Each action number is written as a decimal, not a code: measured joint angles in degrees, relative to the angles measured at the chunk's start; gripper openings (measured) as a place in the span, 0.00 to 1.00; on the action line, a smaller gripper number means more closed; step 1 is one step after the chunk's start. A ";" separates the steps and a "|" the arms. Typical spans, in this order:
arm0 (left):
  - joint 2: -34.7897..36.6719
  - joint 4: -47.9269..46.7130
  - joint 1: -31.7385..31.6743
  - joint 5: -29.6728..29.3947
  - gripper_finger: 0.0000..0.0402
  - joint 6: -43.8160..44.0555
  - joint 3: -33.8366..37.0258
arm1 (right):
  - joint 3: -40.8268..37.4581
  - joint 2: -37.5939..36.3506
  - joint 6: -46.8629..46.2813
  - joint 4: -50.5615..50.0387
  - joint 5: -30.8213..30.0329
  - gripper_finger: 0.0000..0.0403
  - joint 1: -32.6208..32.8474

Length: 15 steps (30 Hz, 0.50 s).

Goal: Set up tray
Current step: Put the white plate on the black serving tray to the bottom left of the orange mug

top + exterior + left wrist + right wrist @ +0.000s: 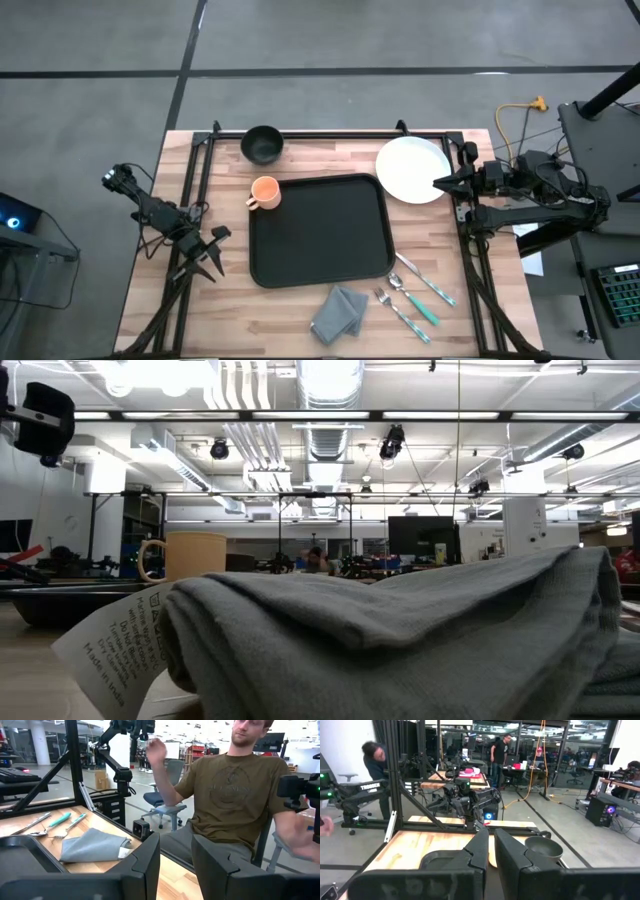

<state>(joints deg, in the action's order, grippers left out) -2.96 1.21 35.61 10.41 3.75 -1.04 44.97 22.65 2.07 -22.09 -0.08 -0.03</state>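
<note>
Your tray (318,230) sits mid-tabletop (300,320). Your left tool (207,252), beside its left edge, gapes empty; your right tool (440,183), right of it, is closed, empty.

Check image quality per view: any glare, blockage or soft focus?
High view: even light, tray sharp, only soft shadows. Low view: grey cloth right at the lens fills the lower frame and blocks most of the table; ceiling lights blow out. Left wrist view: the person's raised hand is motion-blurred.
</note>
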 joint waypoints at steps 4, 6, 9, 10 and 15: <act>0.00 -0.04 0.00 0.00 0.23 0.02 0.00 | 0.00 0.00 0.02 0.00 0.00 0.06 0.01; 0.00 -0.07 0.00 0.00 0.23 0.00 0.00 | 0.00 0.00 -0.13 0.00 0.02 0.06 0.02; 0.00 -0.09 0.00 0.02 0.23 0.02 0.00 | 0.00 0.00 0.00 0.00 0.02 0.06 0.02; 0.00 -0.09 0.00 0.02 0.23 0.02 0.00 | 0.00 0.00 -0.09 0.00 0.00 0.06 0.02; 0.00 -0.11 0.00 0.04 0.23 0.02 0.00 | 0.00 0.00 -0.82 0.64 0.02 0.06 0.01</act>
<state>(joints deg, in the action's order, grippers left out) -2.96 1.10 35.62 10.46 3.77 -1.04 44.97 22.65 1.24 -21.45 -0.05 -0.02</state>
